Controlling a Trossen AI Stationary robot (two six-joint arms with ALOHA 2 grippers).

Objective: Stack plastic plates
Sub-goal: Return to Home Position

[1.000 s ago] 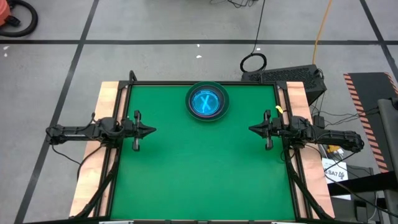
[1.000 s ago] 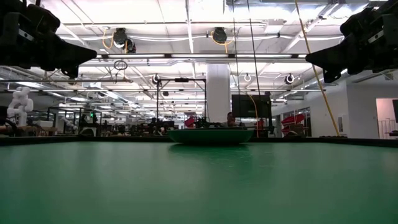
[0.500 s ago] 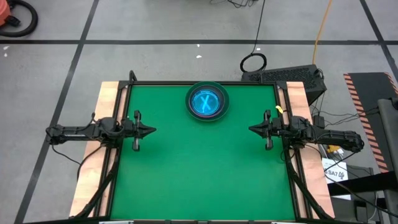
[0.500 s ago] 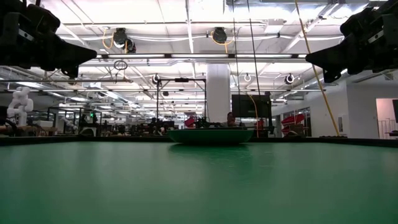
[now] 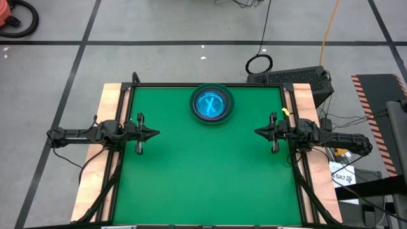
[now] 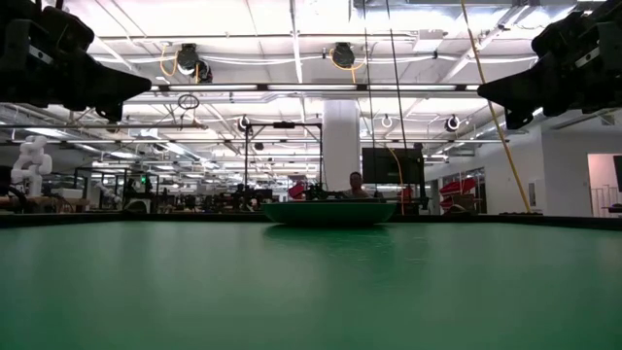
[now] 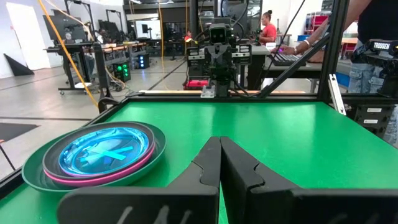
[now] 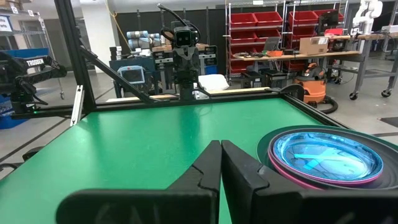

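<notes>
**Plates stacked, both my pincers closed and empty**

My left gripper (image 5: 155, 133) hangs at the left edge of the green table (image 5: 203, 184), fingers pressed together, gripping nothing. My right gripper (image 5: 257, 132) is at the right edge, likewise closed and empty. The stack of round plastic plates (image 5: 212, 104) rests mid-table near the far edge, well apart from both. It has a dark green-grey plate (image 7: 32, 178) at the bottom, a pink plate (image 7: 106, 179) rim showing above it, and a translucent cyan plate (image 7: 99, 150) on top.

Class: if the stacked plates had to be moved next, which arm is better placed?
Right, but only marginally. The plate stack lies slightly nearer the right pincer than the left pincer. Both are shut, at opposite edges of the table.
</notes>
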